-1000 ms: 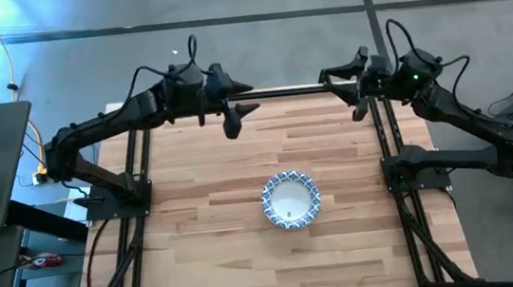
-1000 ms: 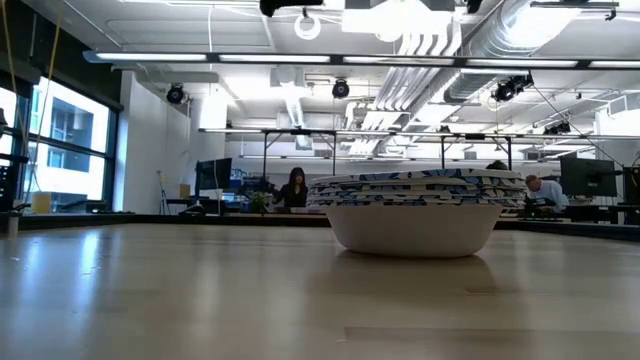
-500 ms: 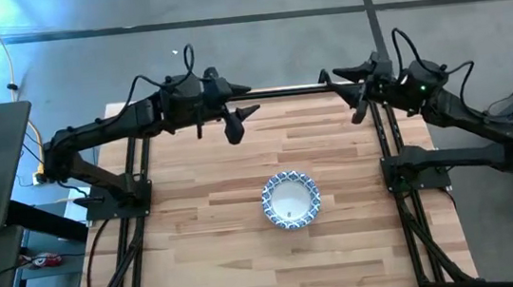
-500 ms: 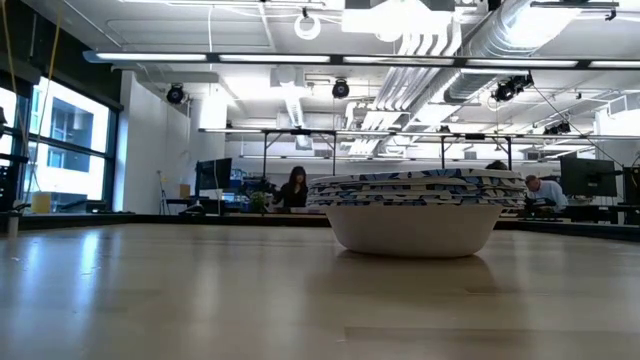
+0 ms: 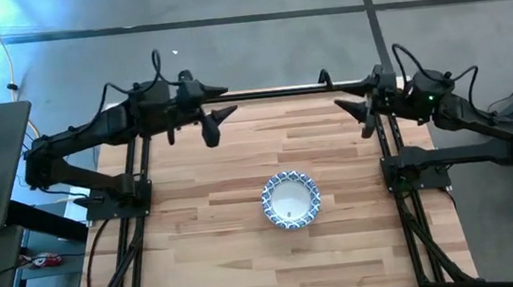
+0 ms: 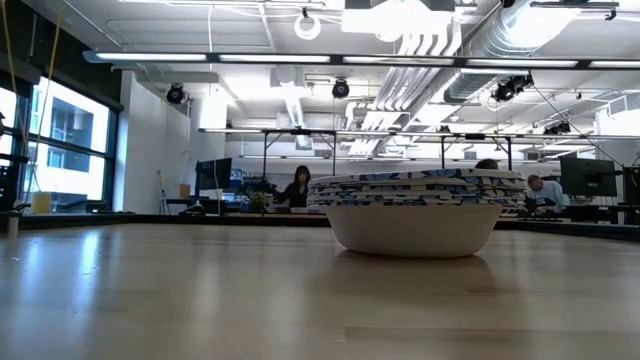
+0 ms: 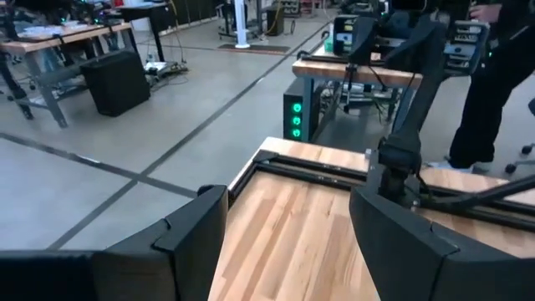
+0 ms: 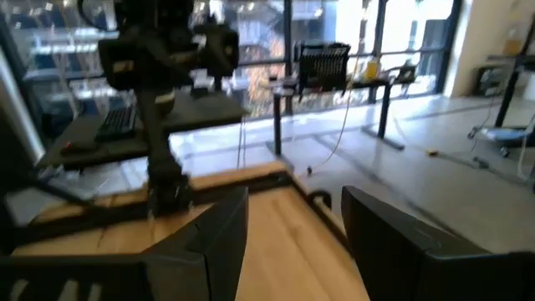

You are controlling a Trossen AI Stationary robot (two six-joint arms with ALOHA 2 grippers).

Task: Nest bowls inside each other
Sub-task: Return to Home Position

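Observation:
The bowls (image 5: 291, 200) sit nested in one stack, its bottom bowl resting on the wooden table's middle; the blue-and-white patterned rims show layered in the low view (image 6: 415, 187). My left gripper (image 5: 213, 121) is open, raised near the table's far-left corner, well away from the stack. My right gripper (image 5: 353, 110) is open, raised near the far-right corner. Neither wrist view shows the bowls; my left gripper (image 7: 288, 251) and my right gripper (image 8: 292, 242) frame only tabletop and room.
The wooden table (image 5: 207, 216) has bare surface all around the stack. Black frame rails run along the table's far edge (image 5: 280, 91) and down both sides. The right arm's base (image 7: 401, 159) shows in the left wrist view, and a person (image 7: 501, 75) stands beyond the table.
Both arms have drawn back: the left gripper has moved toward the table's left edge, the right gripper toward its right edge. The stack of bowls has stayed where it was.

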